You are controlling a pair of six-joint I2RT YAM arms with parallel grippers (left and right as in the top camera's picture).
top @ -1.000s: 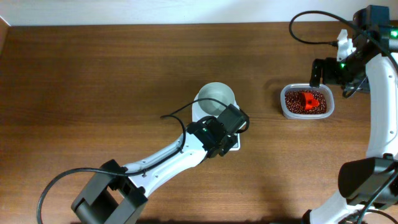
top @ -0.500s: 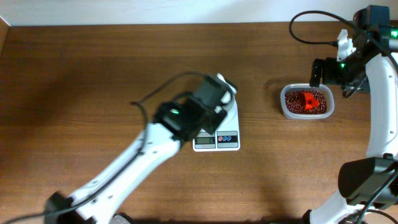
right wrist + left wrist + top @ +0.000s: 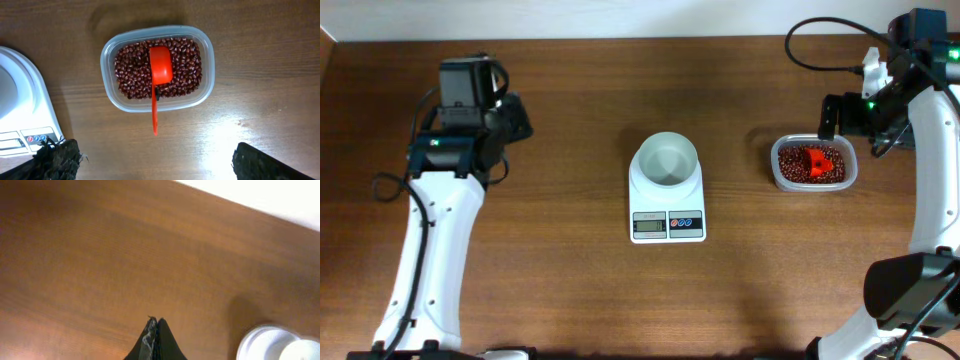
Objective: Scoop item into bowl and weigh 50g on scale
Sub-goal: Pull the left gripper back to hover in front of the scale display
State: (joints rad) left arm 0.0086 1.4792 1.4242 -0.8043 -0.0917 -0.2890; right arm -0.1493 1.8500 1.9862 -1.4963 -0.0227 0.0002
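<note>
We see the small round white bowl (image 3: pixel 667 161) on the flat white rectangular digital scale (image 3: pixel 667 226) at the middle of the brown wooden table (image 3: pixel 560 120). The small dark red-brown beans (image 3: pixel 185 65) lie in a clear plastic tub (image 3: pixel 107 60) near the right edge, under a red plastic scoop (image 3: pixel 160 65). The left tool (image 3: pixel 155 330) is pressed together, empty; the right tool (image 3: pixel 162 160) is spread wide near the tub.

Bowl (image 3: pixel 666 162) on scale (image 3: pixel 667 226); tub (image 3: pixel 777 173) w/ beans (image 3: pixel 792 166) & scoop (image 3: pixel 817 158) inside, to its right.
</note>
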